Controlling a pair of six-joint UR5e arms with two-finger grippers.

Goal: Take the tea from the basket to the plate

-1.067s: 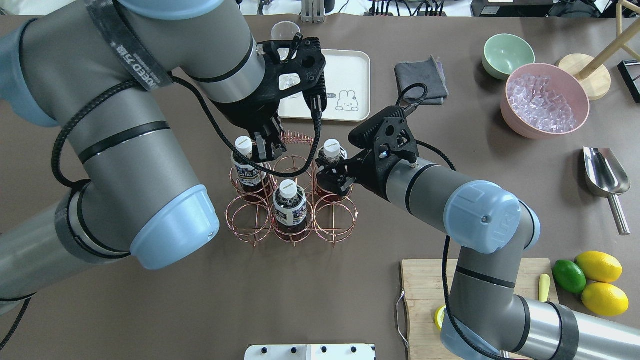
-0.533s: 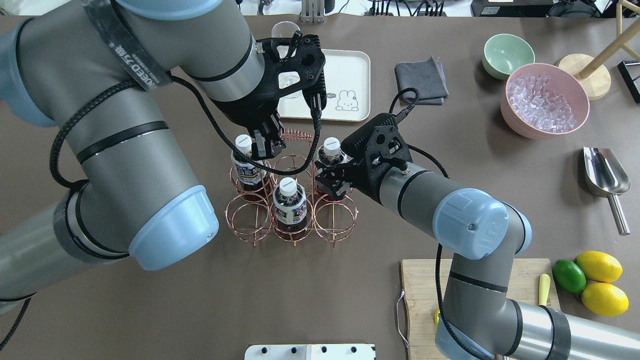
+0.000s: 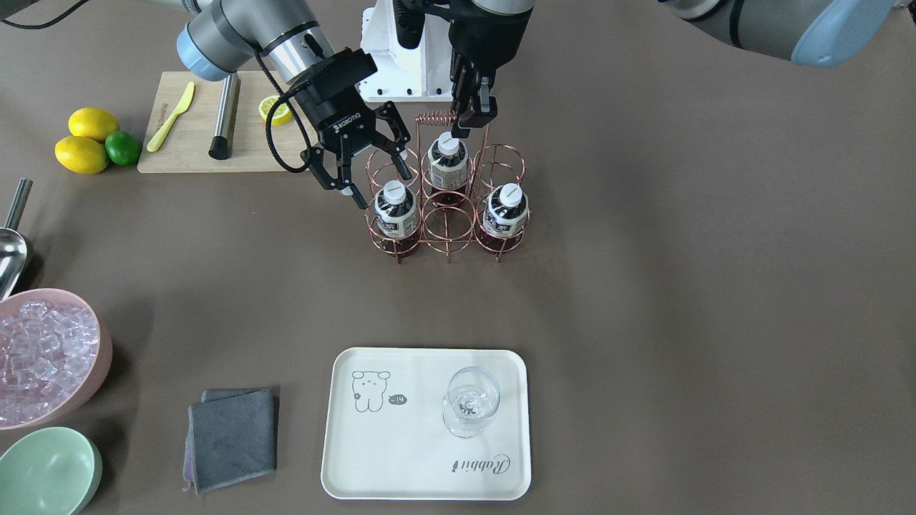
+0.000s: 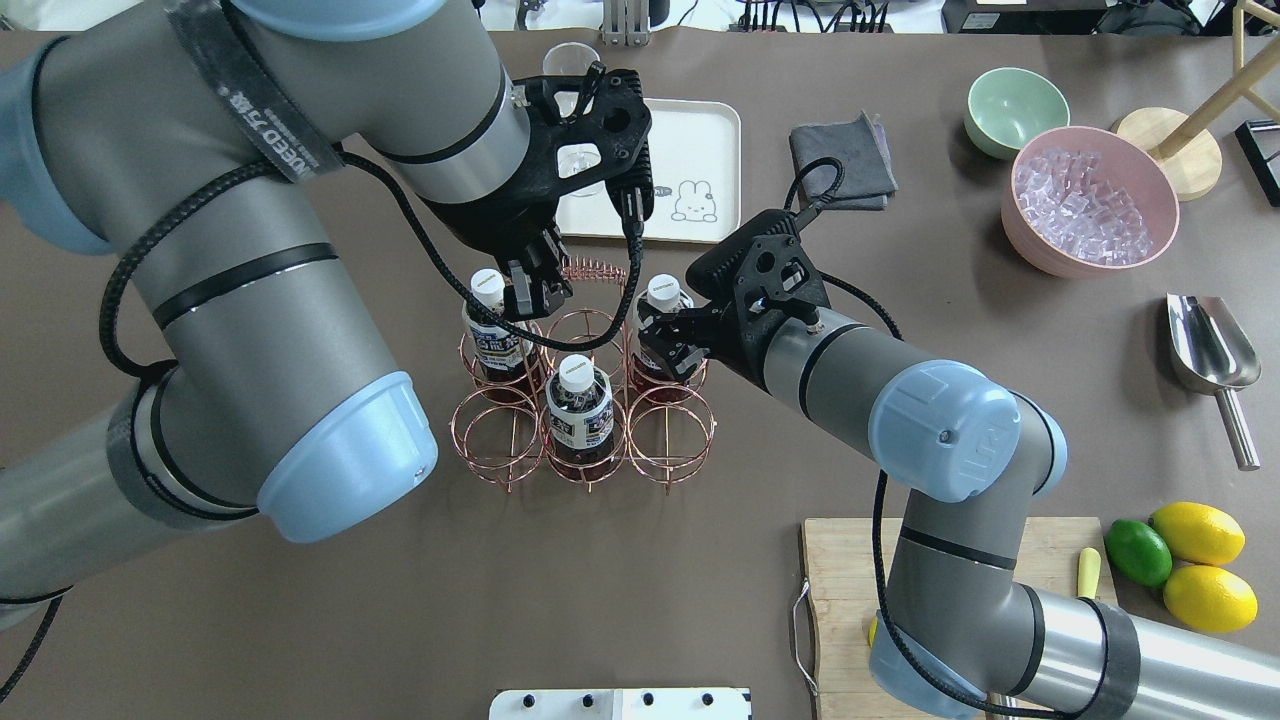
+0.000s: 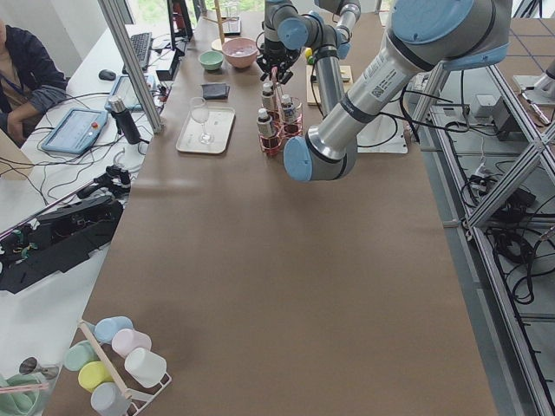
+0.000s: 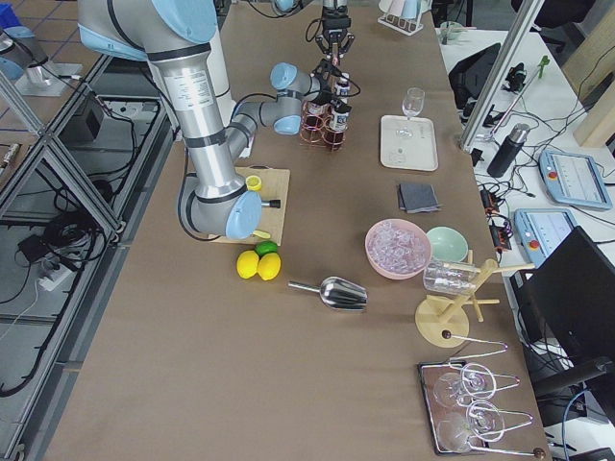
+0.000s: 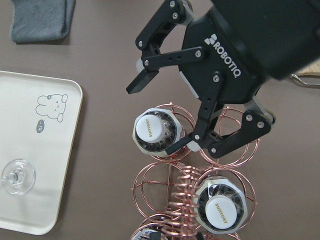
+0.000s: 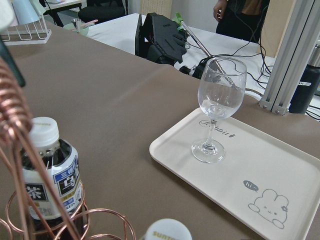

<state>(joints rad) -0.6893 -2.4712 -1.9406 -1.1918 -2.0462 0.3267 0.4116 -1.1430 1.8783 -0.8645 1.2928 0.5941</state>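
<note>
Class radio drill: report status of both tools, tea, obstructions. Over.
Left tool shut at basket handle. Right tool open astride tea, not gripping. Wine glass on plate.

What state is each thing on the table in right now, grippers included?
left gripper, shut on the basket by its handle
right gripper, open around a capped tea bottle
other two bottles, capped, upright in their cells
wine glass, upright, empty, on the tray
pink bowl, full of ice
mint bowl, empty
cloth, folded
</note>
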